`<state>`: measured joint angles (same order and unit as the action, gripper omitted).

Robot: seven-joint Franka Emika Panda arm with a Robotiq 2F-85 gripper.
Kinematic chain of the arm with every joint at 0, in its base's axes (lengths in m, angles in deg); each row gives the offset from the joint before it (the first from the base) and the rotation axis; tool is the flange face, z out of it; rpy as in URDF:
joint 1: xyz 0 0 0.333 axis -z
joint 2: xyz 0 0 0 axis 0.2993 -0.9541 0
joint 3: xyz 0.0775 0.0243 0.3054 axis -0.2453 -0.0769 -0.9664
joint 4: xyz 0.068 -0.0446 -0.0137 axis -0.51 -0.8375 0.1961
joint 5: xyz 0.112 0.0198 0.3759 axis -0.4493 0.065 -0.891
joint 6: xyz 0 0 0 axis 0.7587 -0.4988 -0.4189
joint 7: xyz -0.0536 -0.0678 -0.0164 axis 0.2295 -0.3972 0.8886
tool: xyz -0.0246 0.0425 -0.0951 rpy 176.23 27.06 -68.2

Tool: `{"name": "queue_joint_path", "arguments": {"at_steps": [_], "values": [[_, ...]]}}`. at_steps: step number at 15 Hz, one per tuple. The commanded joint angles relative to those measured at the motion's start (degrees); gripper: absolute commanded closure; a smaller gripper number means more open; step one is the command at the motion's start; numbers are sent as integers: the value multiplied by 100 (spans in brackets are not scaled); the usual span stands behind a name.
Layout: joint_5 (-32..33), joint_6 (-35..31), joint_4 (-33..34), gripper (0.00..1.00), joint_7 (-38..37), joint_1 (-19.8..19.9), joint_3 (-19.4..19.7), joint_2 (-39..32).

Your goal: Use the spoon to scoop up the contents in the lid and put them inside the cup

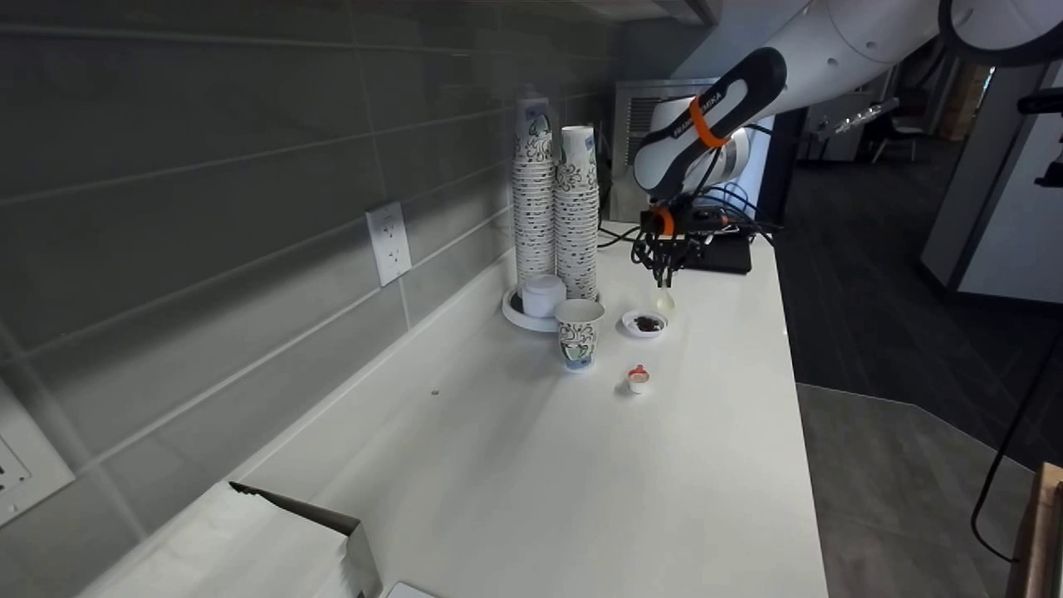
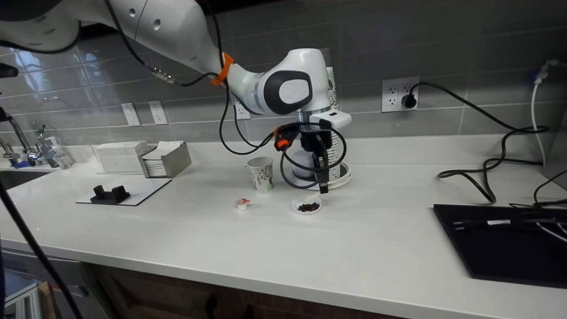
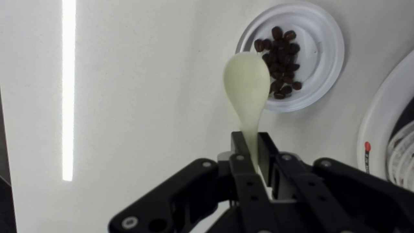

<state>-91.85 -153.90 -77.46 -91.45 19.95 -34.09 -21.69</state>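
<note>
Closest in the wrist view, the tool (image 3: 250,139) pinches the spoon (image 3: 248,106) by its handle, the bare-looking bowl (image 3: 246,76) aimed at twelve o'clock. At two o'clock from that bowl, on the worktop (image 3: 139,97), sits the lid (image 3: 323,60), and in it the contents (image 3: 283,58), dark beans. Lining up the scoop seems the step in hand, nothing lifted yet. Next the bowl likely must shift toward two o'clock, dip beneath the beans, then travel level to the cup (image 2: 262,175), at ten o'clock from the lid in an exterior view.
</note>
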Motion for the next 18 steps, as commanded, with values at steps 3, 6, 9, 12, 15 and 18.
{"name": "queue_joint_path", "arguments": {"at_steps": [3,6,9,12,15,18], "values": [[384,-419,-72,97,-673,-182,148,-6],[455,-769,-40,97,-1022,-221,129,-148],[443,-795,20,97,-1075,-244,65,-273],[566,-910,0,97,-1178,-354,166,-353],[713,-1055,-38,97,-1249,-423,234,-383],[884,-1191,-84,97,-1336,-511,310,-387]]}}
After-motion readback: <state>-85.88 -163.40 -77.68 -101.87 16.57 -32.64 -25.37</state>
